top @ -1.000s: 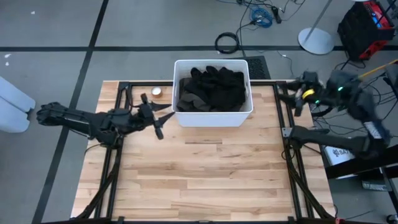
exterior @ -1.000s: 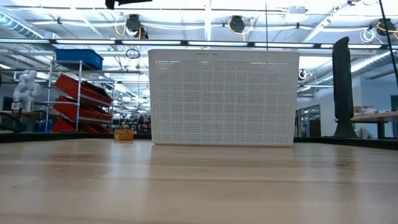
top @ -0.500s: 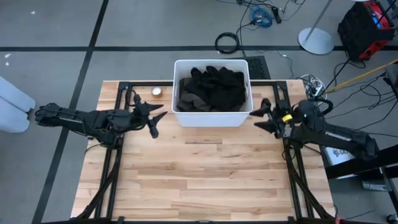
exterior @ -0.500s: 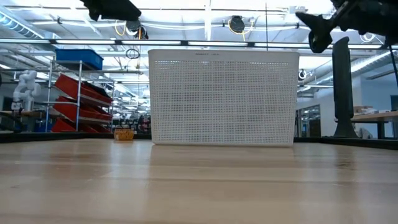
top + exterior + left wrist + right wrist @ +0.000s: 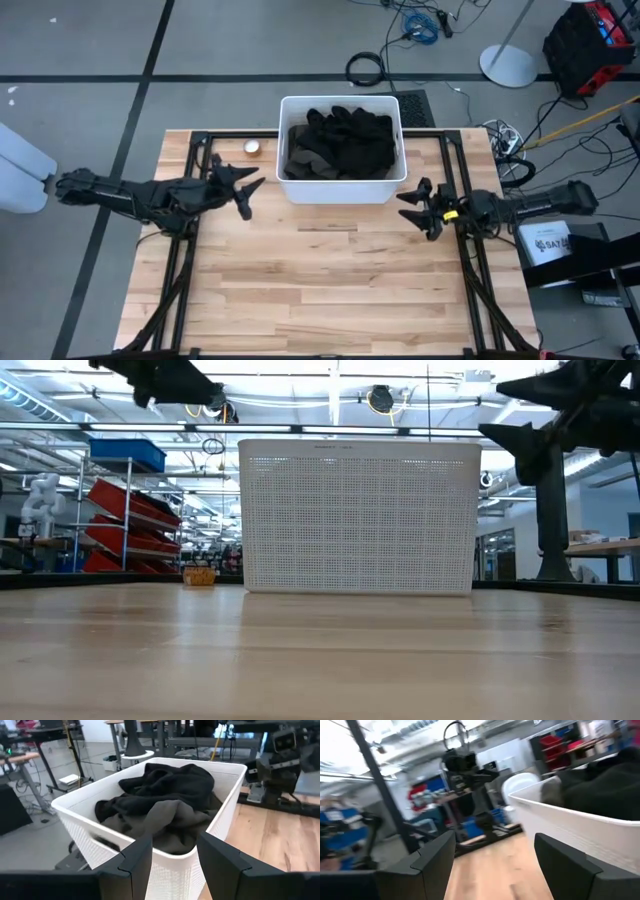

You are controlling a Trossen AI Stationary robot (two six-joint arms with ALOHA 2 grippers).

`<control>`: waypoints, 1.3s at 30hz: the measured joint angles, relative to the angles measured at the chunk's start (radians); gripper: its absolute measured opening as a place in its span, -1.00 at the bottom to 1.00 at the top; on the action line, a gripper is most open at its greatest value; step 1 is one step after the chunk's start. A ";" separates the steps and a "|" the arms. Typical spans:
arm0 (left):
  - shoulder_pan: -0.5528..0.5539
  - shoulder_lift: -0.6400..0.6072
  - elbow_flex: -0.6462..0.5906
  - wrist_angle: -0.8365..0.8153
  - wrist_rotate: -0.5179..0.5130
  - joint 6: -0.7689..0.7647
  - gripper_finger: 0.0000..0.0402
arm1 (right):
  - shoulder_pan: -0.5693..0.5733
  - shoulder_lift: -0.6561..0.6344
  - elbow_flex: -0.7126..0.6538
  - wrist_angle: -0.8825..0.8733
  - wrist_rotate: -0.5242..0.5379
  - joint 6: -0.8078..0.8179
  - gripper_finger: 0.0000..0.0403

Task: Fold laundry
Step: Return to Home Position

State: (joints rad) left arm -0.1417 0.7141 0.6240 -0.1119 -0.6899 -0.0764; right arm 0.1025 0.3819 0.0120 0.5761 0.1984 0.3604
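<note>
The left arm reaches in over the left edge of the counter (image 5: pixel 320 290). The left gripper (image 5: pixel 250 196) hangs in the air near the front left corner of the white bin (image 5: pixel 343 188), without touching it. Its fingers (image 5: pixel 136 860) are spread apart and hold nothing. A small pale round object (image 5: pixel 251 148) lies on the wood beside the bin's left wall.

The bin stands at the middle of the counter's far side. All the laundry (image 5: pixel 340 142) in view is heaped inside it. The left wrist view shows black cloth piled over a dark olive-grey piece, reaching about to the rim.

Right of the bin, off its front right corner, the right gripper (image 5: pixel 417 209) hovers over the counter's right side and points inward. Its fingers are wide apart and empty. In the low view both grippers hang well above the wood, roughly at the height of the bin's rim.
</note>
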 joint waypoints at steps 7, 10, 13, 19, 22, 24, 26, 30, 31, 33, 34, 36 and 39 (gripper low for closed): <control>-0.001 -0.118 -0.122 0.045 0.001 -0.090 -0.18 | 0.108 0.027 0.002 -0.135 0.166 -0.089 0.29; -0.001 -0.153 -0.187 0.068 0.001 -0.106 -0.18 | 0.108 0.027 0.002 -0.237 0.166 -0.058 0.29; 0.000 -0.175 -0.249 0.101 0.042 -0.127 -0.18 | 0.107 0.028 0.001 -0.295 0.166 -0.038 0.29; 0.000 -0.182 -0.348 0.213 0.220 -0.128 -0.18 | 0.107 0.027 0.001 -0.302 0.160 -0.056 0.29; 0.000 -0.182 -0.424 0.333 0.280 -0.129 -0.18 | 0.107 0.027 0.001 -0.305 0.134 -0.068 0.29; 0.000 -0.182 -0.477 0.413 0.303 -0.129 -0.18 | 0.107 0.027 0.001 -0.307 0.133 -0.082 0.29; 0.000 -0.182 -0.527 0.465 0.310 -0.130 -0.18 | 0.107 0.027 0.001 -0.308 0.133 -0.095 0.29; 0.000 -0.183 -0.577 0.470 0.338 -0.176 -0.18 | 0.100 0.027 0.001 -0.316 0.132 -0.111 0.29; 0.000 -0.190 -0.588 0.470 0.345 -0.180 -0.18 | 0.092 0.027 0.001 -0.317 0.131 -0.112 0.29; 0.000 -0.210 -0.601 0.467 0.357 -0.181 -0.18 | 0.068 0.027 0.001 -0.319 0.132 -0.124 0.29; 0.000 -0.224 -0.603 0.467 0.367 -0.181 -0.18 | 0.055 0.027 0.001 -0.319 0.131 -0.134 0.29; 0.000 -0.260 -0.606 0.472 0.405 -0.178 -0.18 | 0.023 0.027 0.001 -0.320 0.103 -0.150 0.29; -0.001 -0.328 -0.616 0.449 0.456 -0.171 -0.18 | -0.030 0.027 0.001 -0.320 0.042 -0.178 0.29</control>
State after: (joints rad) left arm -0.1425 0.3860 0.0078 0.3375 -0.2339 -0.2470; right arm 0.0728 0.4088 0.0132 0.2562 0.2404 0.1825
